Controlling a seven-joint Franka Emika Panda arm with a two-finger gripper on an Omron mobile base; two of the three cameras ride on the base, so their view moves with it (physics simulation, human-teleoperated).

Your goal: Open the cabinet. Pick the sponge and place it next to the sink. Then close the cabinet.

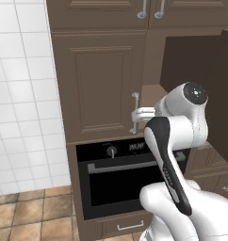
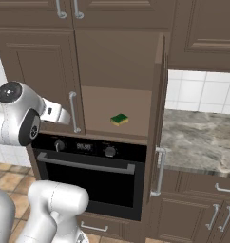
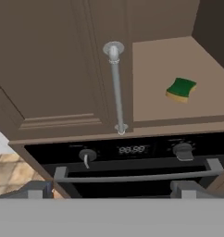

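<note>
Sponge lies green face up on the shelf of the cabinet, right door open, at two o'clock from the released fingers; oven display digits unreadable.

The left base view looks from behind the arm's left, forward and down, at the cabinet and the oven, with tiled wall on the left. The right base view looks from behind the arm's right at the same cabinet and oven, and takes in the bench to the right. The hand view sits nearer, facing the closed door's handle, the shelf and the oven's top. All three share the oven and that handle.
</note>
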